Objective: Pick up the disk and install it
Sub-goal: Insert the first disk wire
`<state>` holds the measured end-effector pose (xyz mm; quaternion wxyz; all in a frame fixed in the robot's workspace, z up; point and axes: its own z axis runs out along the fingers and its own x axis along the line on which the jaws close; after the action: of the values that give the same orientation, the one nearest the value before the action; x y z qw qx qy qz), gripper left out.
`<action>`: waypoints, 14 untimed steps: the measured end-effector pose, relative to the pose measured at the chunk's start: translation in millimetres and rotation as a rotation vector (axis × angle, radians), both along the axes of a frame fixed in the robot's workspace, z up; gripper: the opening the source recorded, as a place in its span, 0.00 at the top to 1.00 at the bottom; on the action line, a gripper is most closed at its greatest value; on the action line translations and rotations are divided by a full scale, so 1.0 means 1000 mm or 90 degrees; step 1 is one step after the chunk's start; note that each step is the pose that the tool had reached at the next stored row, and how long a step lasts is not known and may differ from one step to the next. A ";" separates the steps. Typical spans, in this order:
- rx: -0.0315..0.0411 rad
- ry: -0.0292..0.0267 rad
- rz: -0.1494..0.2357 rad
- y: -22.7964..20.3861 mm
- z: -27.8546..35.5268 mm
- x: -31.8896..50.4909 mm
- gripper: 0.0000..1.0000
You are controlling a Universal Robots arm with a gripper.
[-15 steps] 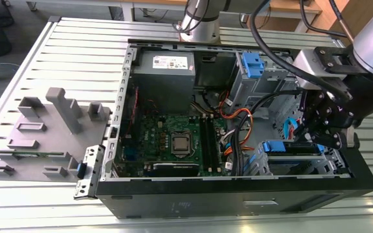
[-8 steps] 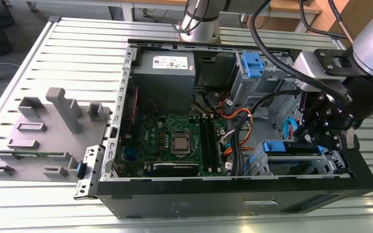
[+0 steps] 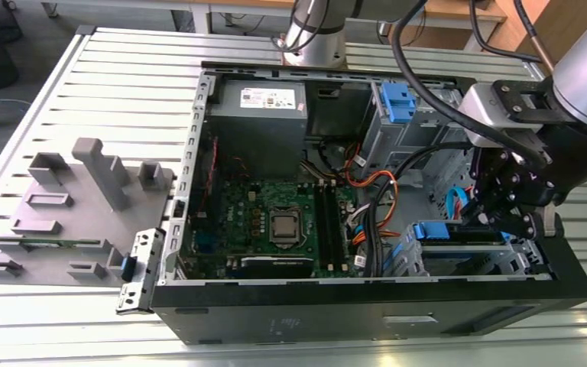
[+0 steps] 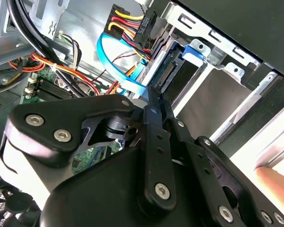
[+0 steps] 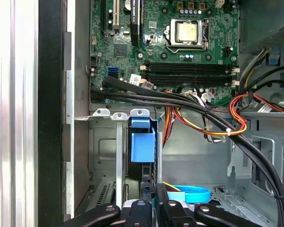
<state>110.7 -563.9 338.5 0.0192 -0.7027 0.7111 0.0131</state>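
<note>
Cables (image 5: 189, 101) and the metal cage (image 3: 477, 256) walls are crowding the corner of the open computer case (image 3: 375, 306) where the claw (image 3: 513, 210) is reaching, its spread hard to tell, while the disk (image 5: 143, 142) is sitting in the cage slot just ahead of it

disk (image 5: 143, 146) mostly hidden inside drive cage (image 5: 104, 151), gripper (image 5: 154, 208) fingertips cut off

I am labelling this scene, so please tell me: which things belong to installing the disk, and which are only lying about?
Job in hand:
the disk in its blue bracket
the end effector
the drive bay

Lying about:
the grey fixture plate
the grey box
the motherboard
</note>
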 end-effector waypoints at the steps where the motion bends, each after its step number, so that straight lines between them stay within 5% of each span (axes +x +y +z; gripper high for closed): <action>1: 0.0001 0.0000 0.000 0.0000 -0.0003 -0.0001 0.84; 14: -0.0001 0.0000 0.002 0.0000 -0.0023 -0.0003 0.84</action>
<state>110.4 -563.9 336.2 0.0191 -0.7036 0.7102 0.0131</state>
